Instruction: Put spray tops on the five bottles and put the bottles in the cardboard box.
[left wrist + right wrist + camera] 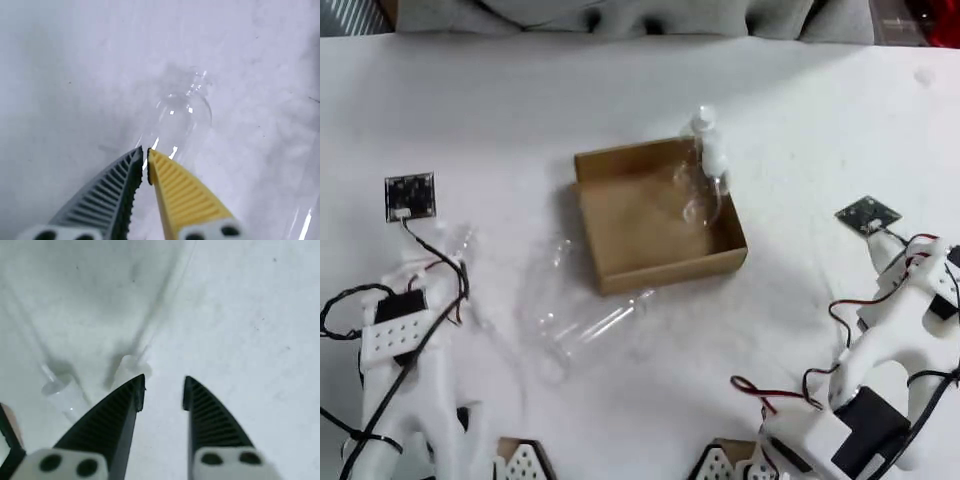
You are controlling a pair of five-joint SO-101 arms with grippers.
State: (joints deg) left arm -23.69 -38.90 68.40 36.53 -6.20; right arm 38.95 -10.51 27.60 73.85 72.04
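White table is carrying a brown cardboard box. Left gripper, pinched together and empty, is pointing at a clear uncapped plastic bottle lying just ahead, neck facing away. Right gripper is sitting narrowly parted.

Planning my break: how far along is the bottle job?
Done: two bottles with spray tops sit in the box. In hand: nothing; the left pincer is shut by an uncapped bottle, the right pincer open near loose spray tops. Left: other bottles on the table need tops, boxing.

White table (evenly lit) borders grey tufted upholstery.
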